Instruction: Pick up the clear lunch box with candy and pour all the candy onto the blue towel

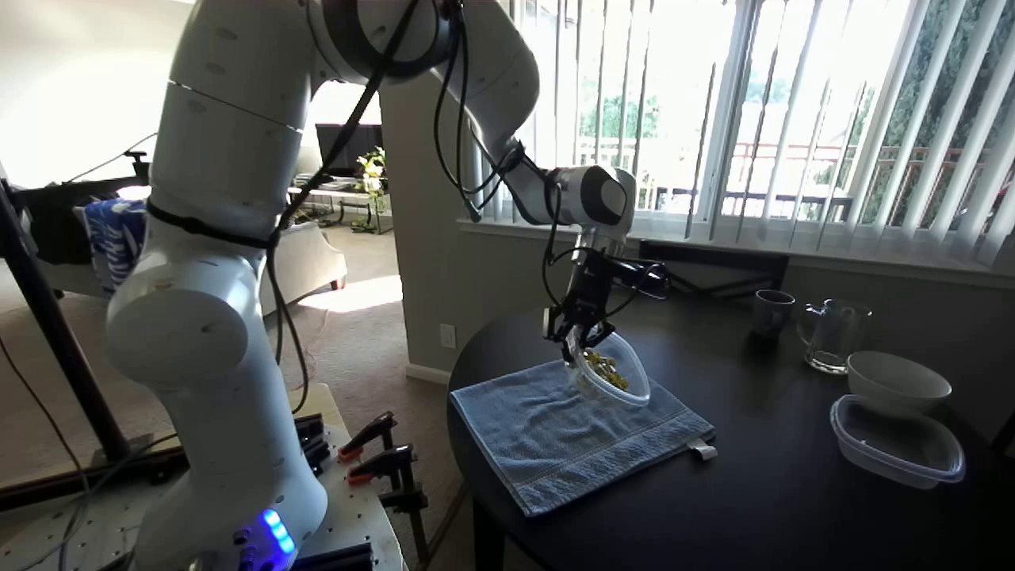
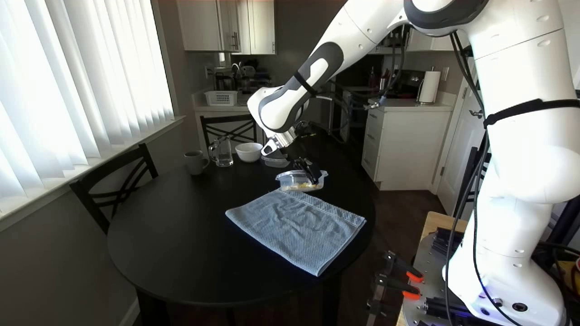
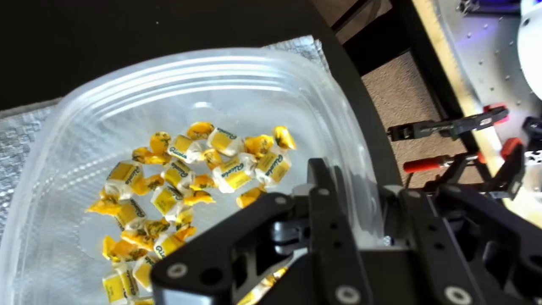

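The clear lunch box (image 1: pixel 630 358) is tipped over one side of the blue towel (image 1: pixel 547 460). I can't tell if its bottom touches the towel. The candy (image 3: pixel 180 173) is inside the box, lots of little yellow pieces, many in shiny wrappers that say "Ricola." The gripper (image 3: pixel 351 186) pinches the wall of the box from the inside and the outside. The towel lies a bit wrinkly on a dark round table (image 1: pixel 745 507). Well apart from the towel stand a second clear box (image 1: pixel 880 464), a white bowl (image 1: pixel 896 381), a glass mug (image 1: pixel 834 335) and a grey cup (image 2: pixel 194 162). On the robot arm (image 1: pixel 230 135) side of the towel, off the table, are clamps (image 1: pixel 386 464) with red bits.
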Robot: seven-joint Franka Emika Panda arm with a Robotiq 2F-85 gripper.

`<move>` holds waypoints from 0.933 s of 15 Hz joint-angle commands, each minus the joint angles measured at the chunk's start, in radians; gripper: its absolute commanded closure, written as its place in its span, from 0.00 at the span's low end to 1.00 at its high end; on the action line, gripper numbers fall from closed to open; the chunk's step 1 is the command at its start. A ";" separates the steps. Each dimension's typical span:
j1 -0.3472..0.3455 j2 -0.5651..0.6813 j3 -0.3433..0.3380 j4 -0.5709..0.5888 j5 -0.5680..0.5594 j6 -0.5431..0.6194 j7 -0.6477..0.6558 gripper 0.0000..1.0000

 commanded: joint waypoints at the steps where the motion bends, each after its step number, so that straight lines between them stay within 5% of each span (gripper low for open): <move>1: 0.017 0.134 -0.013 0.233 0.026 -0.263 -0.125 0.95; 8: 0.130 0.439 -0.024 0.617 -0.105 -0.712 -0.090 0.95; 14: 0.191 0.637 -0.022 0.812 -0.280 -0.903 -0.178 0.95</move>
